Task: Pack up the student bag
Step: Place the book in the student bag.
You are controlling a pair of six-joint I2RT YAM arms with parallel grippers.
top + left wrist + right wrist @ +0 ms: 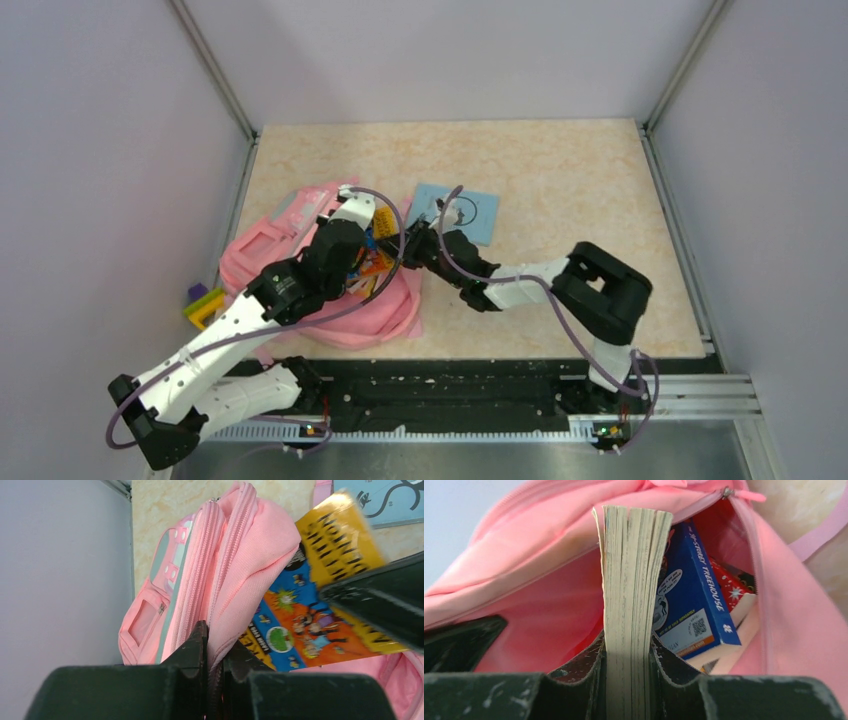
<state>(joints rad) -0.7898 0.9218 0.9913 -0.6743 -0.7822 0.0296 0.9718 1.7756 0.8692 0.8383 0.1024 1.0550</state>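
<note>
Pinching the open edge of the student bag (235, 555), the left hand (216, 647) is closed tight on pink cloth. The right hand (629, 655) grips a thick book (631, 555) at the bag's mouth. The bag lies on the left of the worktop (560, 180).

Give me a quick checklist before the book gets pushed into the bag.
1. Left end effector shut on bag rim: ok.
2. Right end effector shut on book: ok.
3. Bag mouth open in front of the book: ok.
4. Open space left of the blue book inside: ok.
5. Depth left in the bag: cannot tell.
</note>
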